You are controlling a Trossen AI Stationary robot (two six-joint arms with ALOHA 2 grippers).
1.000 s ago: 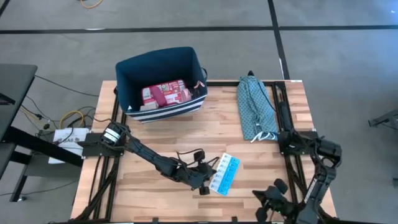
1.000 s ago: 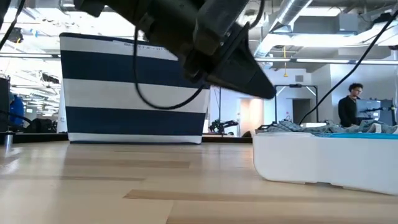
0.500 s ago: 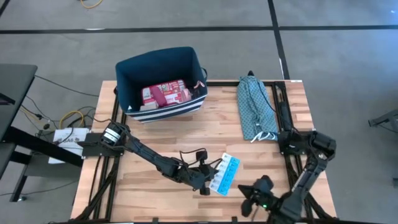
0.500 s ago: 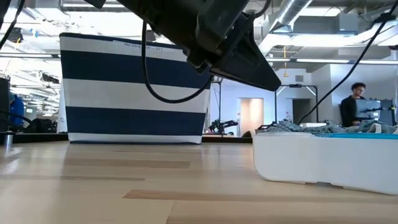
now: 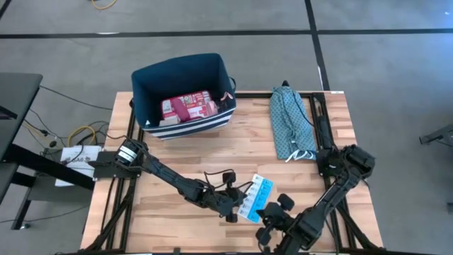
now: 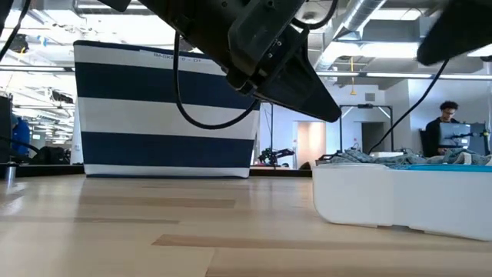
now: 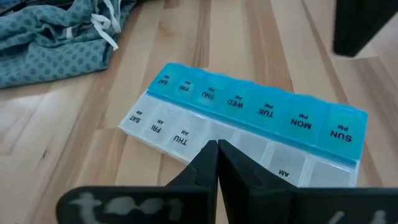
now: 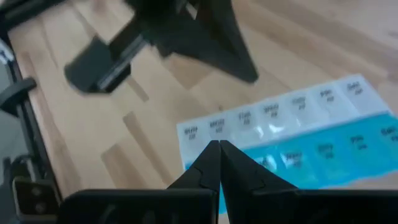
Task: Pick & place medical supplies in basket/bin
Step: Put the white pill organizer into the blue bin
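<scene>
High view, going from the left: the navy fabric bin point(image 5: 185, 95) stands at the table's far left part, a soft-sided rectangle with white stripes near its base, its long axis running across the table. Inside lies the red-and-white first-aid case point(image 5: 188, 107), flat on the bin floor, long side parallel to the bin's.

Next comes the left gripper point(image 5: 236, 205), low over the wooden table point(image 5: 184, 159) near its front edge, its slim dark fingers pressed together with nothing between them. In the left wrist view the fingertips point(image 7: 217, 152) meet in a point at the white row of the pill organizer point(image 7: 249, 127).

That pill organizer point(image 5: 255, 198) lies flat on the planks just beside the left gripper, a hard plastic strip of two rows (one clear blue, one white, lids marked with day names). Its long axis runs diagonally, from the near-left toward the far-right.

To its right, the right gripper point(image 5: 267, 221) hovers at the strip's near end, closed as well and empty; its own wrist view shows its tips over the organizer's lids.

Far right, a long teal patterned cloth bundle point(image 5: 290, 122) lies lengthwise from the far edge toward the front, soft and rumpled, with white ties at its near end
</scene>
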